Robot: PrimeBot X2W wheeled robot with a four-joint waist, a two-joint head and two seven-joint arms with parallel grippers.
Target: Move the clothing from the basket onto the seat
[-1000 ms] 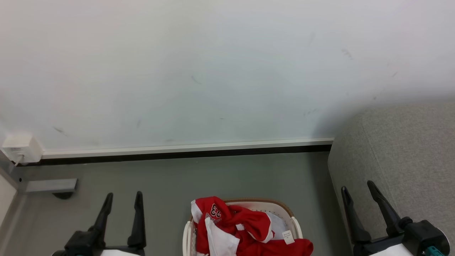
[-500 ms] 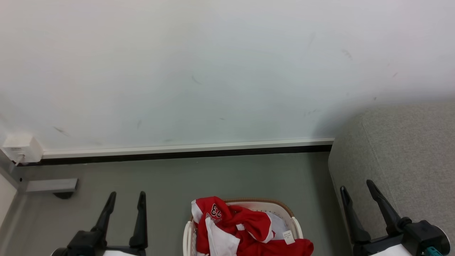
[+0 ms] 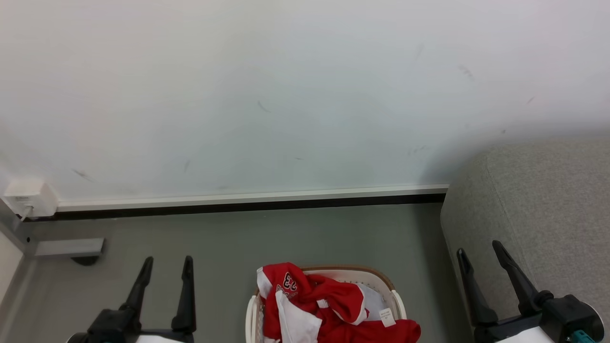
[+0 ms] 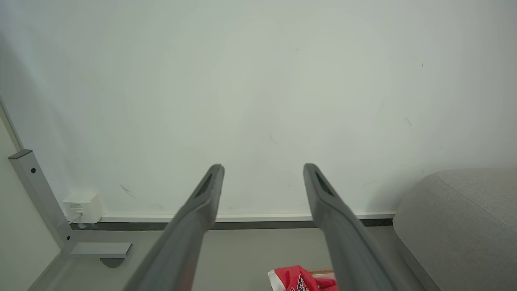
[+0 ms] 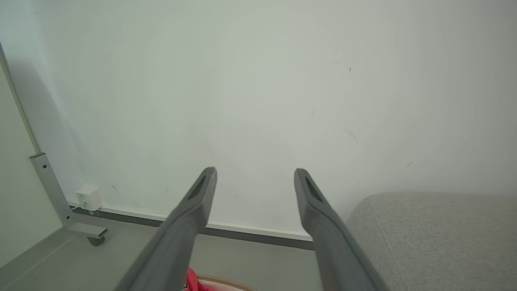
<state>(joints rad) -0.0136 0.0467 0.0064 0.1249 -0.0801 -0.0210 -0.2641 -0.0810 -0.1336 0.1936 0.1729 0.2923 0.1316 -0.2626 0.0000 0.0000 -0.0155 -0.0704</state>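
Red clothing (image 3: 329, 305) with white trim and a black "23" is heaped in the cream basket (image 3: 388, 288) with a brown rim, low in the middle of the head view. A corner of the clothing (image 4: 301, 279) peeks in at the bottom of the left wrist view. The grey seat (image 3: 543, 209) rises at the right, and also shows as the seat (image 5: 436, 238) in the right wrist view. My left gripper (image 3: 167, 261) stands open to the left of the basket. My right gripper (image 3: 479, 247) stands open in front of the seat. Neither touches anything.
A pale wall (image 3: 286, 95) with a baseboard (image 3: 248, 200) stands behind the grey floor (image 3: 267, 238). At far left are a white socket box (image 3: 28, 197) and a grey metal frame foot (image 3: 69, 247).
The left gripper wavered slightly right and back; the right arm, basket and clothing have not visibly moved.
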